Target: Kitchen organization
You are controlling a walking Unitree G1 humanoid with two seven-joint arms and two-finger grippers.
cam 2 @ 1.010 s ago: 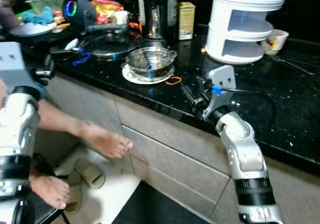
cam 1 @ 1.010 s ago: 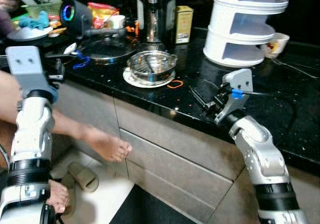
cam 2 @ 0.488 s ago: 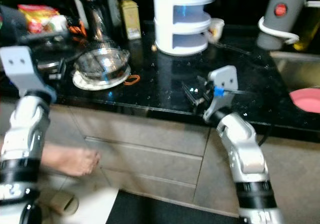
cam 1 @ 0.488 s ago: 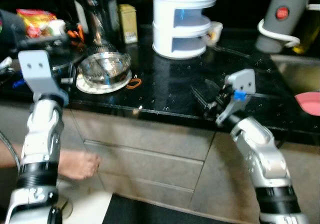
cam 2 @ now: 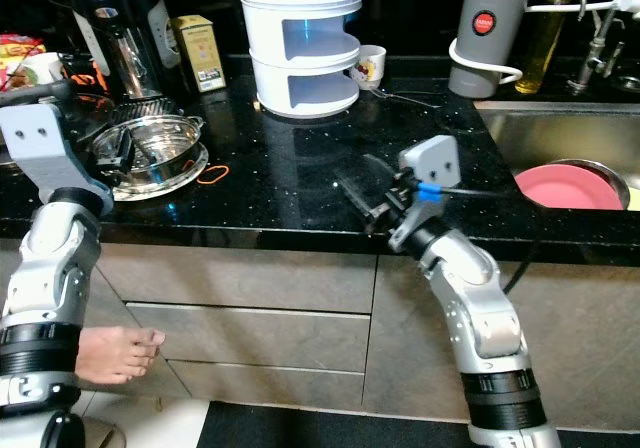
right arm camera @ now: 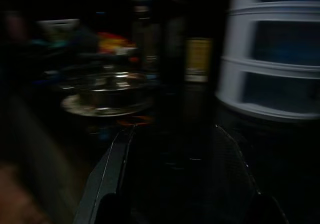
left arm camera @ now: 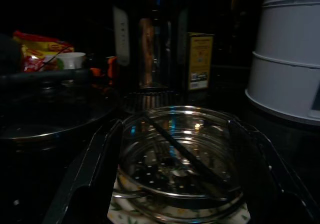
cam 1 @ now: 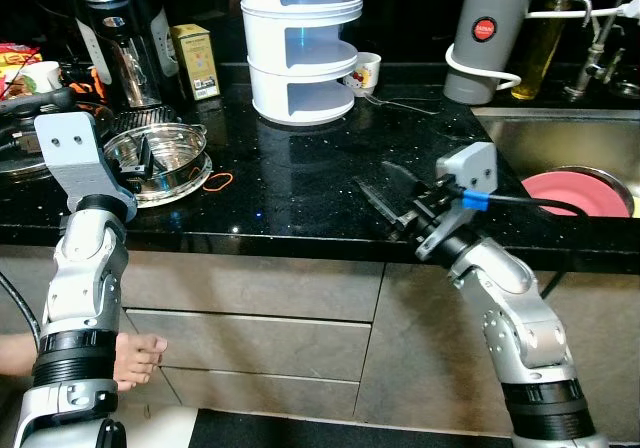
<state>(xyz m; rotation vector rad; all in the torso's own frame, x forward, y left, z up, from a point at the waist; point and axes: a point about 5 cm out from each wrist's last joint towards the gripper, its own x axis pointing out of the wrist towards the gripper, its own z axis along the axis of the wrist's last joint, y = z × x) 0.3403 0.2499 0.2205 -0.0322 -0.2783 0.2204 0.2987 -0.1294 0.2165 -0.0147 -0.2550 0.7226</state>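
Note:
A steel steamer pan (cam 1: pixel 165 150) sits on a patterned plate at the left of the black countertop (cam 1: pixel 300 178). My left gripper (cam 1: pixel 138 158) hovers at the pan's near rim, open. In the left wrist view the pan (left arm camera: pixel 180 159) lies between the two spread fingers (left arm camera: pixel 95 174). My right gripper (cam 1: pixel 385 198) is open low over bare counter near the front edge, holding nothing. In the dark right wrist view its fingers (right arm camera: pixel 112 169) stand apart.
A white tiered container (cam 1: pixel 300 48), a coffee maker (cam 1: pixel 125 38), a yellow box (cam 1: pixel 197 60) and a cup (cam 1: pixel 367 68) stand at the back. A grey water filter is beside the sink (cam 1: pixel 540 133), which holds a pink plate (cam 1: pixel 580 188). An orange band (cam 1: pixel 220 180) lies by the pan. A person's foot (cam 1: pixel 135 358) is raised off the floor.
The camera has swung right, bringing the sink and water filter into view. My left gripper now sits at the steel pan's rim. The right arm has moved further right.

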